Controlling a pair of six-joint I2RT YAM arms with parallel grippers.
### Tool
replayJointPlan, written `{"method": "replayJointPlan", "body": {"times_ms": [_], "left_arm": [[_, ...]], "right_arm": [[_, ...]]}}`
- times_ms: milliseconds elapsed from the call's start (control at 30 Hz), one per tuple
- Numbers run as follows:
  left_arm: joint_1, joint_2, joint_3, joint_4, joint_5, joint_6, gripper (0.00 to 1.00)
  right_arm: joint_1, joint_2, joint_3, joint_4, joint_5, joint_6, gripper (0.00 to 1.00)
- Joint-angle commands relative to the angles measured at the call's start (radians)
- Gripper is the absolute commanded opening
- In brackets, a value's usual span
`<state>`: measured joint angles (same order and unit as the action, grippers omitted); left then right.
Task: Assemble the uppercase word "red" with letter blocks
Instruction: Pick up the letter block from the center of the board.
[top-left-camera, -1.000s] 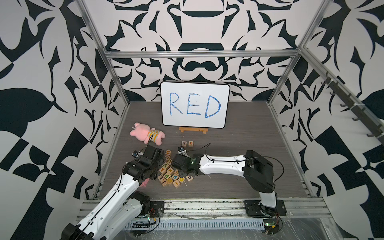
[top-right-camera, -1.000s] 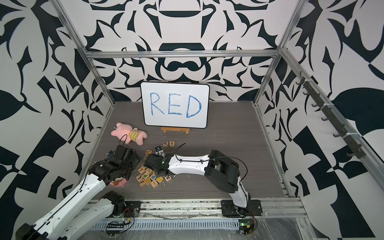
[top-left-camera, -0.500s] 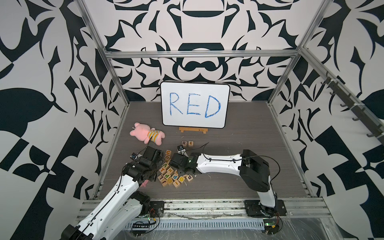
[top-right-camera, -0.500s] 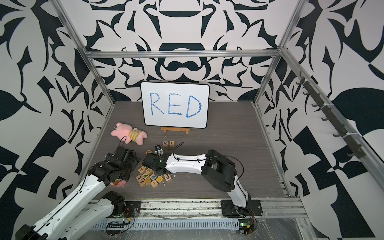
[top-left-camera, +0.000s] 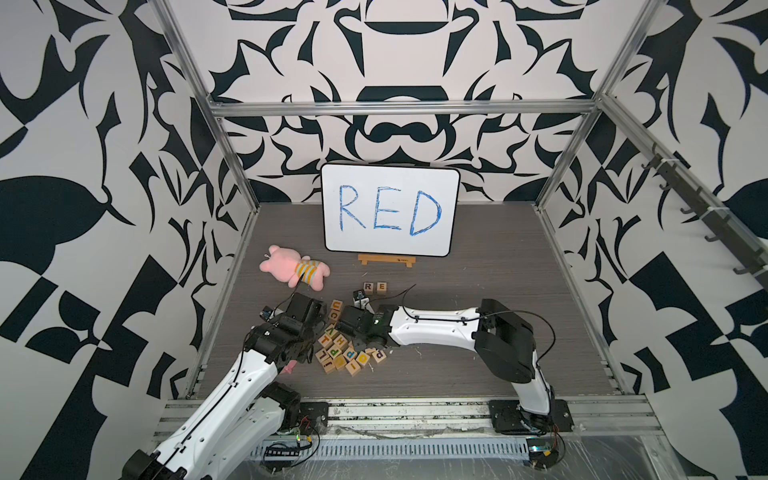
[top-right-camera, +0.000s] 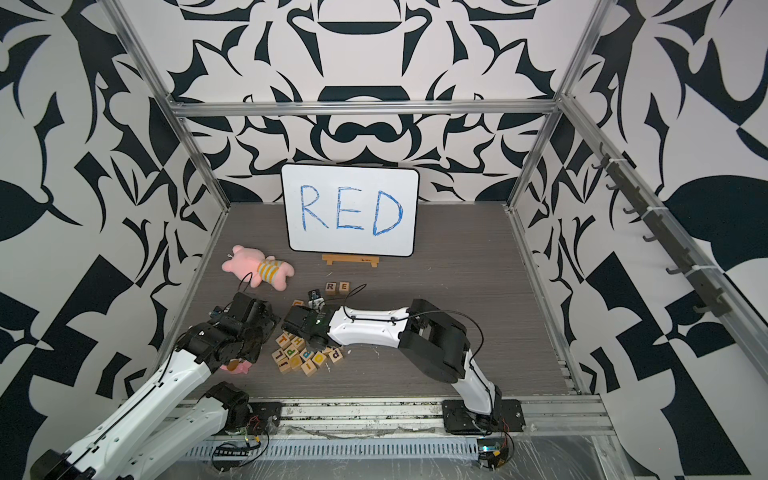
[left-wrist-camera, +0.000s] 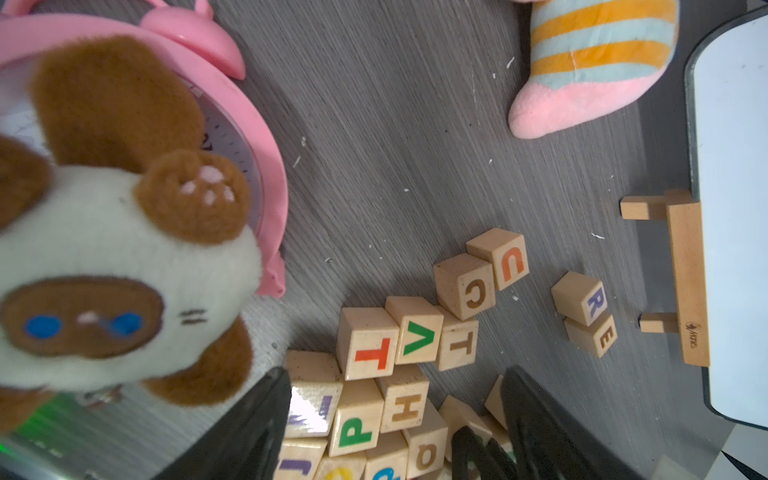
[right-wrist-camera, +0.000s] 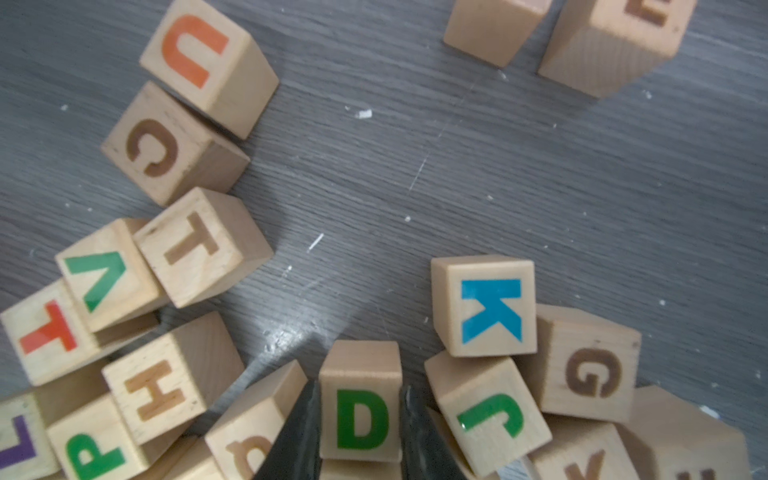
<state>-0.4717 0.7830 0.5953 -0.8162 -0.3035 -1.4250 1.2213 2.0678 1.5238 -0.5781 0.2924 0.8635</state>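
Note:
The letter blocks R (top-left-camera: 368, 286) and E (top-left-camera: 381, 286) stand side by side in front of the whiteboard, and the left wrist view shows both R (left-wrist-camera: 579, 297) and E (left-wrist-camera: 592, 334). The other letter blocks lie in a loose pile (top-left-camera: 343, 347) between the two arms. My right gripper (right-wrist-camera: 360, 388) is down in that pile, its fingers pressed against both sides of the green D block (right-wrist-camera: 360, 415). My left gripper (left-wrist-camera: 395, 374) hangs open over the pile's left part, above the P (left-wrist-camera: 355, 419) and H blocks, holding nothing.
A whiteboard (top-left-camera: 390, 210) with RED handwritten in blue stands at the back on a wooden stand (top-left-camera: 386, 260). A pink plush toy (top-left-camera: 295, 272) lies at the left. A pink alarm clock (left-wrist-camera: 249, 124) and a brown-and-white plush cat (left-wrist-camera: 124, 249) sit beside my left arm.
My right gripper has closed onto the D block, and its arm has shifted a little to the left into the pile. The left arm has barely moved.

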Motion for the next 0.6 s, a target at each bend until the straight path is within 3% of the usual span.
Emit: {"method": "replayJointPlan", "body": {"times_ms": [0,400,567], "left_arm": [[0.001,-0.014,-0.026,-0.032,-0.022,-0.006,0.84],[0.0,-0.013,-0.01,-0.044,-0.027,0.008,0.83],[0.0,-0.01,0.003,-0.062,-0.043,0.017,0.83]], "right_arm": [[0.007,0.006,0.031,-0.031,0.004,0.017,0.31],[0.007,0.014,0.062,-0.063,0.023,0.017,0.4],[0.006,0.008,0.056,-0.063,0.039,0.027,0.39]]}}
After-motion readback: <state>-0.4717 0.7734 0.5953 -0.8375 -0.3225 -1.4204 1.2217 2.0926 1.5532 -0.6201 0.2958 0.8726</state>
